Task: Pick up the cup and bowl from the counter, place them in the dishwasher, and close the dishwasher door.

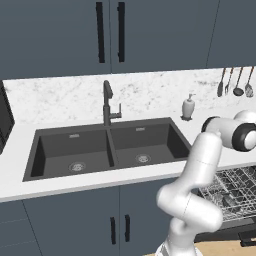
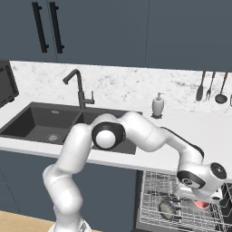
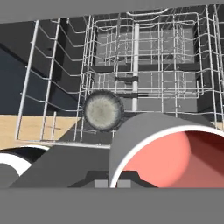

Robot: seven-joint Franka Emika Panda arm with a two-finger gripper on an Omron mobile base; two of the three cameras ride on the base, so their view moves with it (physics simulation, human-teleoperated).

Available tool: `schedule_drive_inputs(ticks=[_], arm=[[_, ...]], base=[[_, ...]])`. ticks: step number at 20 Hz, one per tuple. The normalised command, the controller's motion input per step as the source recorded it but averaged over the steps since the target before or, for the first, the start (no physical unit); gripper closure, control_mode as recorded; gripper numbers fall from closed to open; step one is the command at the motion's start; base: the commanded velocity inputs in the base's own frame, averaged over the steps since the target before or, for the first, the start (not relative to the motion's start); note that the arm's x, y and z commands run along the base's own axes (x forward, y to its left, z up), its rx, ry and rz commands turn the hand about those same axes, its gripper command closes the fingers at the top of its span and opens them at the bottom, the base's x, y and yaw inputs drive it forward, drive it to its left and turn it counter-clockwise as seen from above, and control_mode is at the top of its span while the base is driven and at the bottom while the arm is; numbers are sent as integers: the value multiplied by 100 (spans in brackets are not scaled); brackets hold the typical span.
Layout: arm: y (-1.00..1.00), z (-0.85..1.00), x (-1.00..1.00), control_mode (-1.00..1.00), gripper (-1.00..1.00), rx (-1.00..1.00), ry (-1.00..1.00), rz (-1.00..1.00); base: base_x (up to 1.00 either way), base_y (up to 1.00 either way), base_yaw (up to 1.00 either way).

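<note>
My gripper (image 2: 202, 202) hangs low over the dishwasher's pulled-out silver wire rack (image 2: 152, 213), shut on the wall of a grey cup (image 3: 170, 153) with a red inside. The same cup shows as a pink patch (image 2: 203, 205) under the hand. A round speckled grey bowl (image 3: 103, 110) rests in the rack just beyond the cup, also the bowl (image 2: 167, 209) to the hand's left. The rack (image 1: 235, 192) sticks out below the white counter (image 1: 17, 145). The dark dishwasher door (image 1: 240, 223) lies lowered beneath the rack's front.
A black double sink (image 1: 107, 147) with a dark tap (image 1: 107, 102) is cut into the counter. A white soap dispenser (image 2: 157, 105) stands behind the arm, utensils (image 2: 210, 86) hang on the wall at right. Blue-grey cabinets (image 1: 75, 220) flank the dishwasher.
</note>
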Motion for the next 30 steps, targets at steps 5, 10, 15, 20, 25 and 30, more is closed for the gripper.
schedule_drive_inputs(ticks=[5,10,15,20,25,30], arm=[[-28,-1,-14,-100,100,16,-22,0],[-10,-14,-2,-100,100,4,-22,0],[0,-60,14,-100,100,0,-2,0],[0,-22,25,-100,100,0,-1,0],[0,0,38,-100,100,0,0,0],[0,-30,28,-100,100,0,0,0]], base=[[0,0,0],[0,0,0],[0,0,0],[0,0,0],[0,0,0],[0,0,0]])
